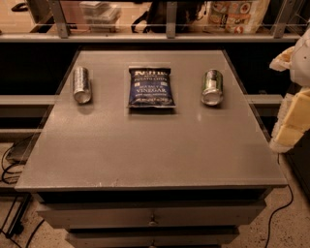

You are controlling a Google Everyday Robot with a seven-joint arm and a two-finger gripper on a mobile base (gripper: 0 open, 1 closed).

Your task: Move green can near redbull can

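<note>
Near edge: grey drawer unit (150, 215), small round knobs, under the tabletop (145, 155). Speckled floor, dark cables (283, 206) either side.

Tabletop: flat, grey, matte w/ faint sheen, squarish, slight overhang at front.

Three items in one row across the far half, well apart from each other:
- Green can (212, 83), R side. Lying on its side, long axis runs near-far, approx. straight. One silver circular end faces the camera; dark green cyl. body w/ glossy highlights behind it.
- Chip bag (150, 88), centre, between the two cans. Flat, blue, crinkled foil look, white lettering incl. "VINEGAR", text upright to the camera.
- Redbull can (81, 85), L side. Also on its side, axis near-far, round end toward the camera. Slimmer, plain silver-grey metal.

Gripper (293, 121): pale cream/white shape at the R frame edge, off the tabletop's R side, level w/ the row, not touching anything on it. Open or closed: open.

Far: dark gap behind the tabletop, then a grey metal rail (169, 36) w/ upright posts; packaged goods (237, 14) beyond, blurry.
</note>
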